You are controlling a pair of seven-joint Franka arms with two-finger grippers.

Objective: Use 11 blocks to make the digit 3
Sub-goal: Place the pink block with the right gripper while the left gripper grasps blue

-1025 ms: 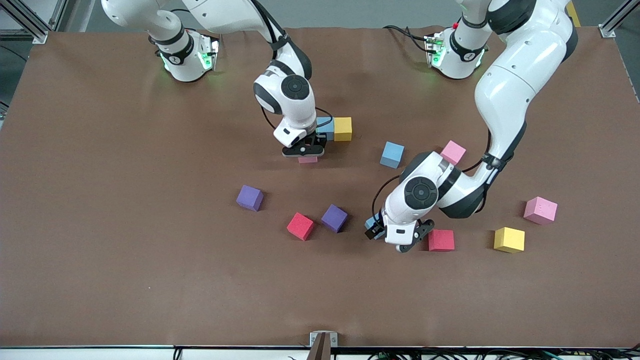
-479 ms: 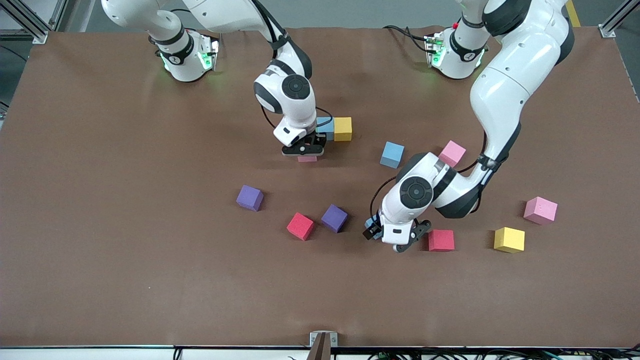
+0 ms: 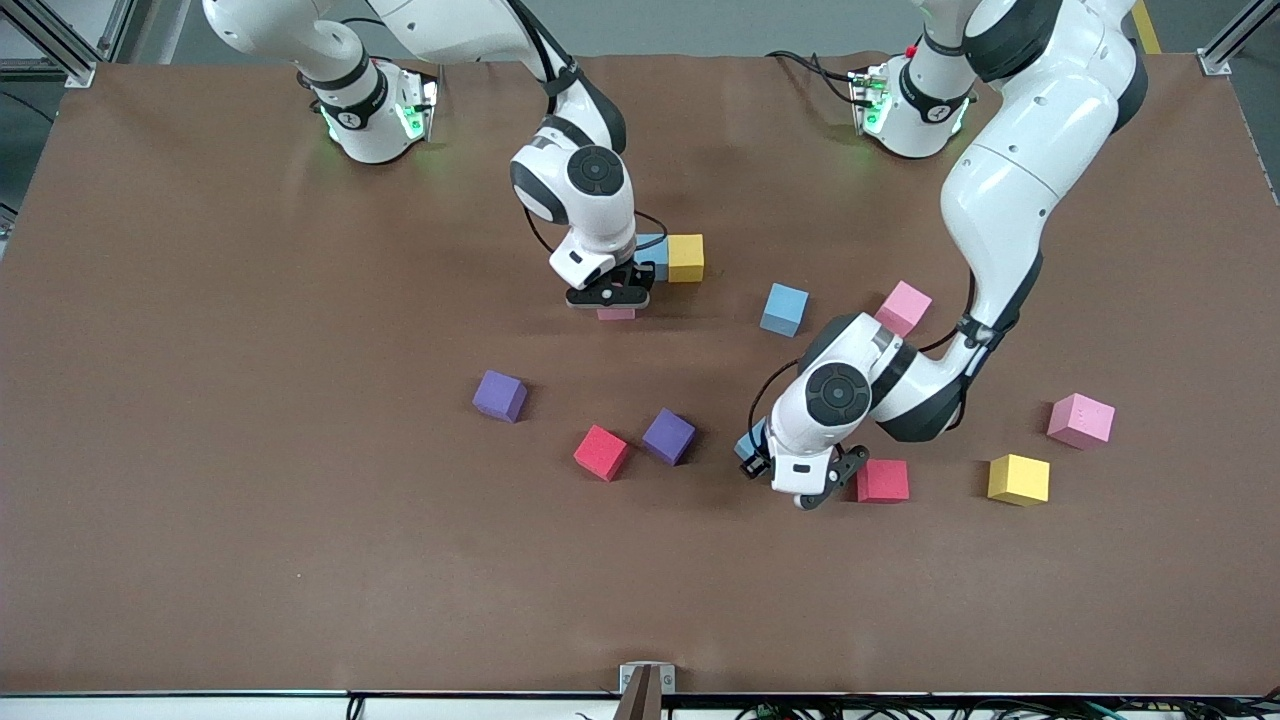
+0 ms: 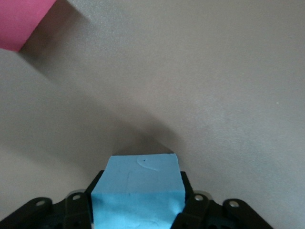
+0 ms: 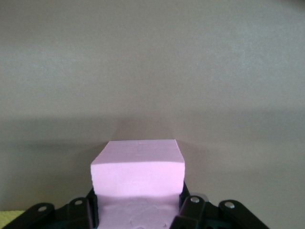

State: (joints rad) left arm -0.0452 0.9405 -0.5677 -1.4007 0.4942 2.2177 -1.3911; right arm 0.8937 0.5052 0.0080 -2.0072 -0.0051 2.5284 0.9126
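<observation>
Light blue foam block [image 4: 137, 191] is between the closing jaws of my left gripper [image 3: 795, 478], low beside the red cube [image 3: 883, 480]. My right gripper [image 3: 612, 297] is clamped on a pink block [image 5: 138, 183], down by the blue [image 3: 655, 250] and yellow [image 3: 686, 257] pair
</observation>
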